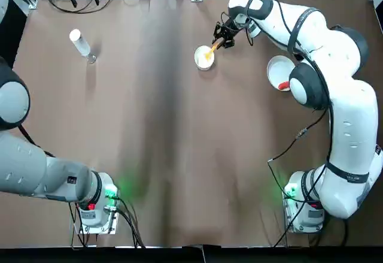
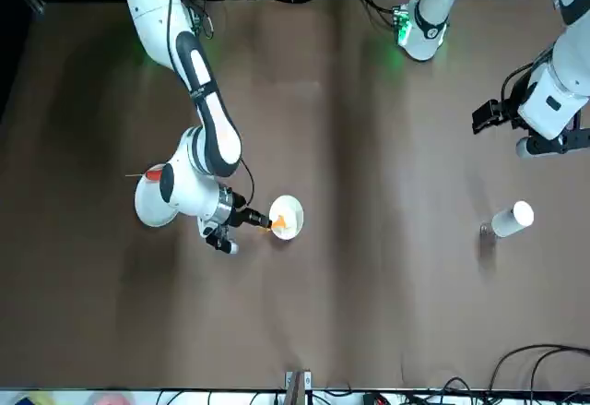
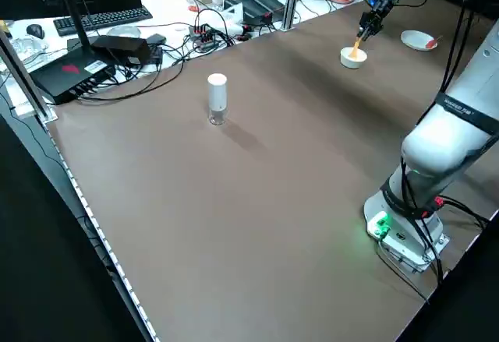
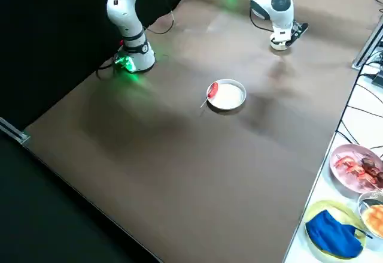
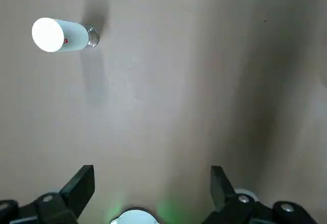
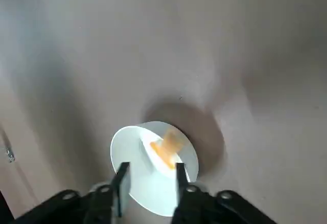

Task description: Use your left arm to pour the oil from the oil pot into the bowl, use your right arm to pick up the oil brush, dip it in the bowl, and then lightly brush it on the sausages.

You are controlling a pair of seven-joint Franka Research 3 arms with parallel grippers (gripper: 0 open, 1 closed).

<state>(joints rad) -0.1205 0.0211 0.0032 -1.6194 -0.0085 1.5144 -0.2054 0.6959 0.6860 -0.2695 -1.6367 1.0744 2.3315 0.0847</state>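
Observation:
The oil pot (image 1: 79, 44) stands upright at the far left of the table, white cap on top, also seen in the left wrist view (image 5: 61, 35). My left gripper (image 5: 150, 183) hangs open well away from it, holding nothing. The white bowl (image 1: 204, 57) sits at the far middle. My right gripper (image 1: 222, 40) is letting go of the yellow-orange oil brush (image 1: 210, 50), whose head dips into the bowl (image 6: 138, 147). The red sausage (image 1: 283, 85) lies on the rim of a white plate (image 1: 276, 68) to the right of the bowl.
Cables, a keyboard and boxes (image 3: 117, 38) crowd the bench beyond the table's far edge. Plates of food and a blue cloth (image 4: 335, 236) sit beyond the table's far edge, toward the right. Both arm bases (image 1: 96, 206) stand at the near edge.

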